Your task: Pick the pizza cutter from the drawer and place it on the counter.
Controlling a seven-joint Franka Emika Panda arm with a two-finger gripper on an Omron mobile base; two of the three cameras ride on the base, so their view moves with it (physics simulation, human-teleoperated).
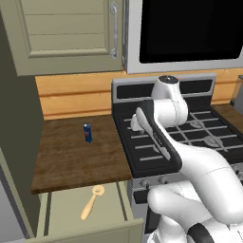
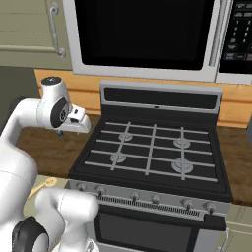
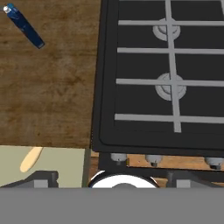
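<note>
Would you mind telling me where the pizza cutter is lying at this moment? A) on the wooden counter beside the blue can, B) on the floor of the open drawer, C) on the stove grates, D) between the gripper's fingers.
B: the pizza cutter lies flat on the pale floor of the open drawer, below the front edge of the counter, with nothing touching it.

Small blue can (image 1: 87, 133) upright beside black gas stove (image 2: 152, 147), microwave (image 2: 142, 34) above.

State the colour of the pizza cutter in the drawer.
Tan, wooden-looking; the pizza cutter shows best in the left base view.
</note>
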